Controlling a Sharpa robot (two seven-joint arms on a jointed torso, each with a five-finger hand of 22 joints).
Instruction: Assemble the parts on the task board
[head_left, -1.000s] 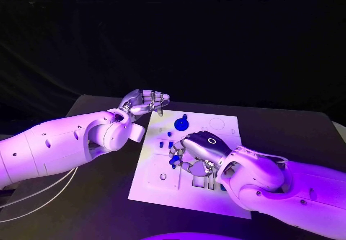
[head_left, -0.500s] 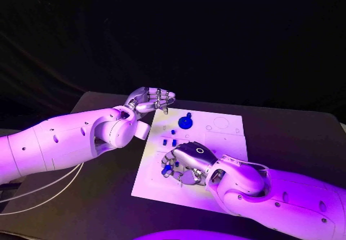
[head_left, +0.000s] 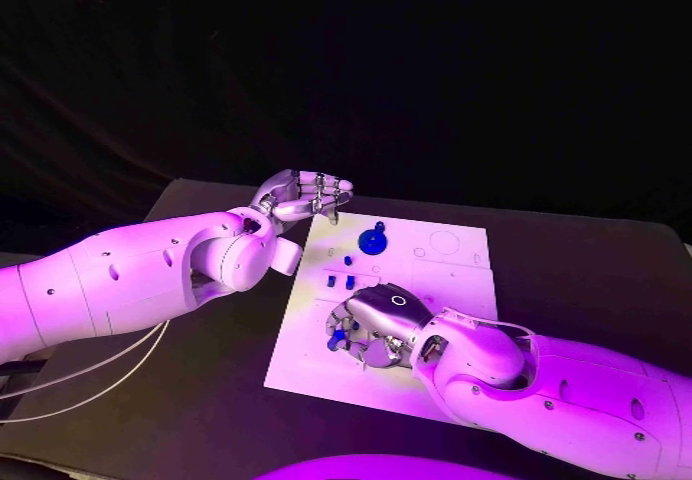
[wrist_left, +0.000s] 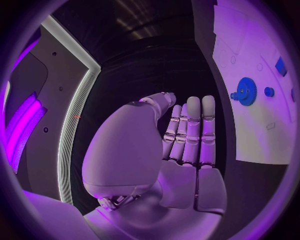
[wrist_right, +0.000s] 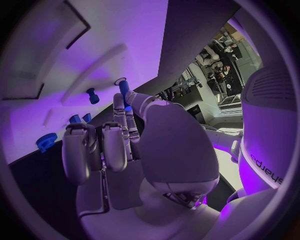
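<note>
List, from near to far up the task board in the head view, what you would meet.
Right hand over the board's near half → two small blue parts → blue gear → left hand beyond the far corner of the task board.

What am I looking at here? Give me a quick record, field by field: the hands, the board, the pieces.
Board: white task board on a black table.
Left hand: held up off the board's far left corner, fingers curled in, holding nothing.
Right hand: low over the board's near left part, pinching a small blue peg at its fingertips.
Gear: blue gear lies on the board's far part.
Other pieces: small blue parts on the board between gear and right hand.
</note>
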